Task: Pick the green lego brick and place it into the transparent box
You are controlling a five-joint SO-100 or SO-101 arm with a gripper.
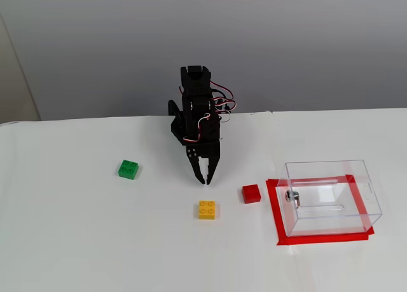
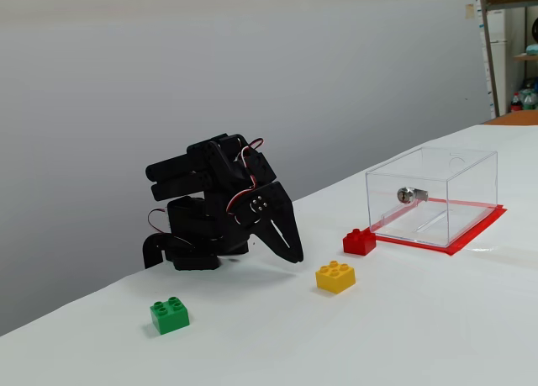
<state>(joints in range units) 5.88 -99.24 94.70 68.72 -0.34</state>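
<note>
hand (image 1: pixel 205 179): folded low over the worktop (image 1: pixel 95 241), tips pressed together, holding nothing
green lego brick (image 1: pixel 128 169): loose on the worktop, well apart from the hand, at the left in the fixed view from above
transparent box (image 1: pixel 331 196): empty, on red tape at the right
risk: the yellow brick (image 1: pixel 206 210) and red brick (image 1: pixel 251 193) lie nearer the hand — a sloppy reach could grab or knock the wrong one

A white table (image 1: pixel 76 241) fills the lower part of both fixed views, evenly lit and matte. Behind it stands a plain grey wall (image 1: pixel 305 44), with a paler panel (image 1: pixel 16 82) at the left edge of one view. In the other view, shelves (image 2: pixel 508 41) holding small items appear at the far right.
</note>
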